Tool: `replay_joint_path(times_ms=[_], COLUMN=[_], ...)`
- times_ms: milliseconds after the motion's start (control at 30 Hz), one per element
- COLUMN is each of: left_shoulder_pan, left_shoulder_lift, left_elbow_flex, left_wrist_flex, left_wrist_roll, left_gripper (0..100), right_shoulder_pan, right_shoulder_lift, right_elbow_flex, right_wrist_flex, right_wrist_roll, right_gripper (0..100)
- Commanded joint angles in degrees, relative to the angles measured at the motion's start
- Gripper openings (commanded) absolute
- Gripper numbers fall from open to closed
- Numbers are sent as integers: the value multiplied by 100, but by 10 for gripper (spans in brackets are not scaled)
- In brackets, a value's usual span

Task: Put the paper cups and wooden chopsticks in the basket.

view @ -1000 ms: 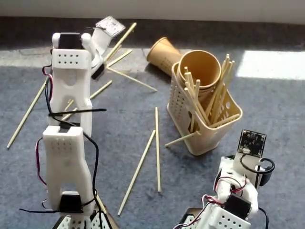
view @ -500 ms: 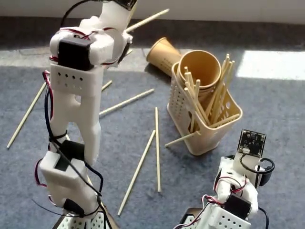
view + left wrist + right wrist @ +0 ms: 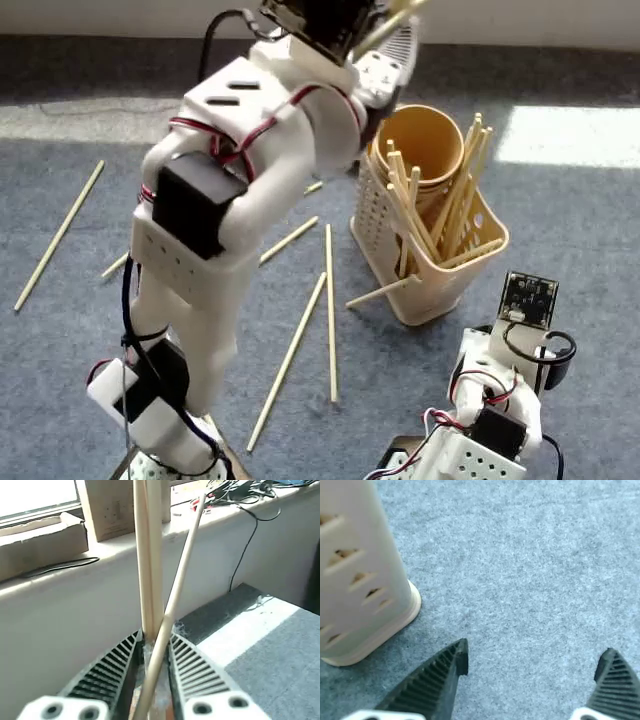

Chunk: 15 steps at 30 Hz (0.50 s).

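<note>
My left gripper (image 3: pixel 387 36) is raised high at the back, just behind the basket (image 3: pixel 452 282), and is shut on a few wooden chopsticks (image 3: pixel 148 555) that stick up out of the jaws (image 3: pixel 398 15). The cream slotted basket holds a tan paper cup (image 3: pixel 425 140) and several chopsticks (image 3: pixel 445 210). More chopsticks lie loose on the grey carpet: one at the far left (image 3: pixel 58 237), two in front of the basket (image 3: pixel 330 310) (image 3: pixel 288 360). My right gripper (image 3: pixel 535 667) hangs open over bare carpet beside the basket's base (image 3: pixel 360 580).
The raised left arm (image 3: pixel 250 170) covers the carpet behind and left of the basket. The right arm (image 3: pixel 500 400) sits low at the front right. A white wall and ledge (image 3: pixel 60 595) run behind the carpet.
The left arm has lifted off the carpet at the back left and swung right and up toward the basket, carrying chopsticks. A loose chopstick on the carpet shifted. The right arm kept still.
</note>
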Motion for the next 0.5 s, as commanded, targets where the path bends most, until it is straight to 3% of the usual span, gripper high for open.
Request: replay_joint_path(times_ms=[0,233,467], left_shoulder_pan=[945,1771,1789], left_shoulder_lift=[-136,259,681], left_elbow_flex=[-189,-189,-171], left_wrist_flex=[-255,-554,-545], left_wrist_roll=[53,53,325], left_gripper=[5,5,5], right_shoulder_pan=[-66,-66,-66], right_shoulder_lift=[-66,-66,-66], right_elbow_flex=[189,189,189], right_wrist_flex=[-92,-84,-92], right_wrist_roll=[-53,-53,-53], right_gripper=[382,382,382])
